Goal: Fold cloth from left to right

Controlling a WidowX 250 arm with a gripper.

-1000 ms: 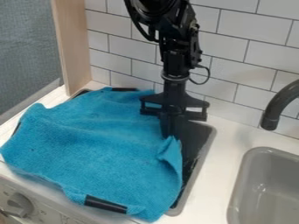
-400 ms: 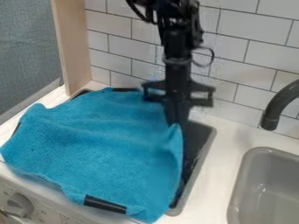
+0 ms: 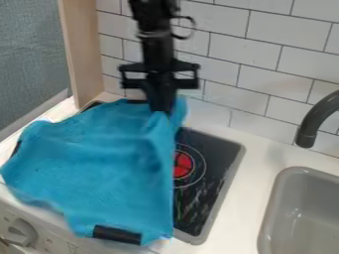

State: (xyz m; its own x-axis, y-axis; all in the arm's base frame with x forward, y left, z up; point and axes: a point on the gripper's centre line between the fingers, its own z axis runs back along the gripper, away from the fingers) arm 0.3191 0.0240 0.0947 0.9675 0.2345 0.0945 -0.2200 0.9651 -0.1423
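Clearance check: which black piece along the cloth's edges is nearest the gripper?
Far black piece, by the tiles; front piece and left piece are farther.

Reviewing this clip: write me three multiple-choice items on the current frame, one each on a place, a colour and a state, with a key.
1. As seen by the camera, where is the sink relative to the stove top?
A) To its left
B) To its right
C) Directly behind it

2. What colour is the middle of the visible burner?
A) Red
B) Green
C) White

3. How does the cloth lie over the stove top?
A) Wholly off it
B) Covering all of it
C) Covering part of it

Key:
1. B: the grey basin sits beyond the stove top's right edge.
2. A: a red patch shows inside the pale ring.
3. C: black surface shows to the right of the cloth.
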